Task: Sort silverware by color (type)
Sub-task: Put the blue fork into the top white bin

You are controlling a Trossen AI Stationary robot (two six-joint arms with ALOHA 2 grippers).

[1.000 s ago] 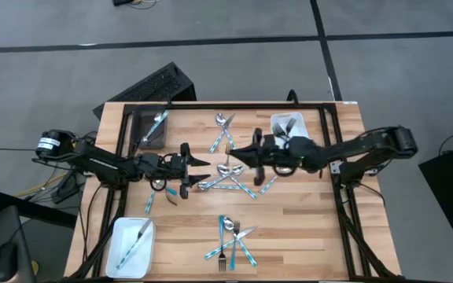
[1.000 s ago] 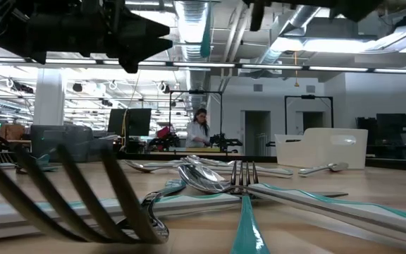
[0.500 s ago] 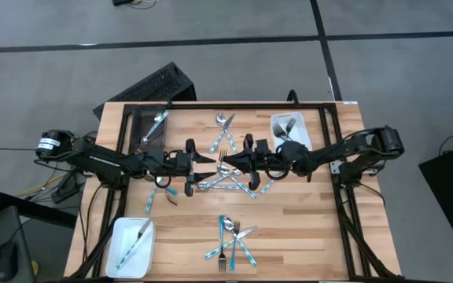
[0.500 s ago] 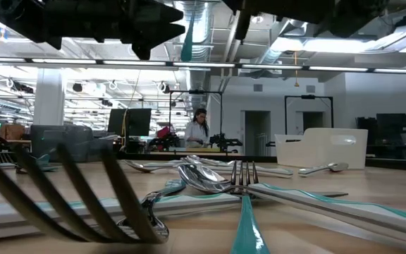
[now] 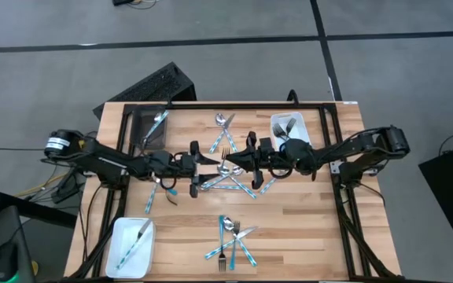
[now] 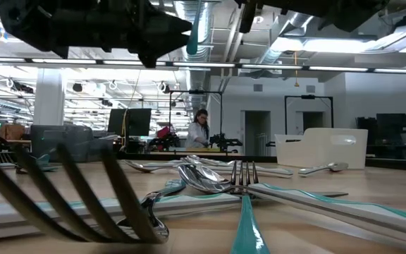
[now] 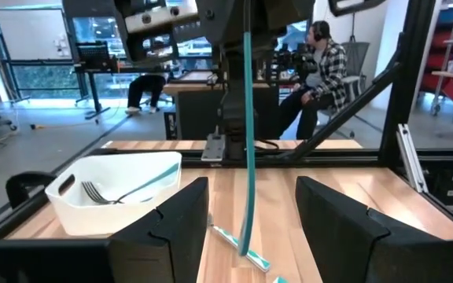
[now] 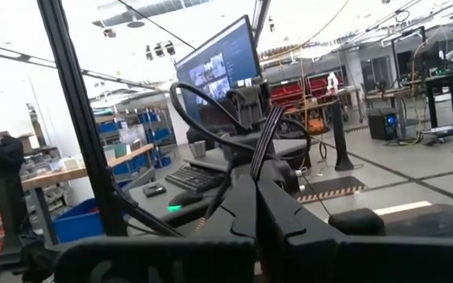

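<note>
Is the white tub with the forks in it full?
No. The white tub holds a fork or two; most of it is bare.

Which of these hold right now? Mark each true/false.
1. The right claw grips a teal-handled piece that hangs vertically. True.
2. The left claw is shut. False: its fingers stand apart, on either side of the hanging piece.
3. The back-right white tray holds forks. True.
4. The front-left white tray holds nothing. False: one utensil lies in it.
</note>
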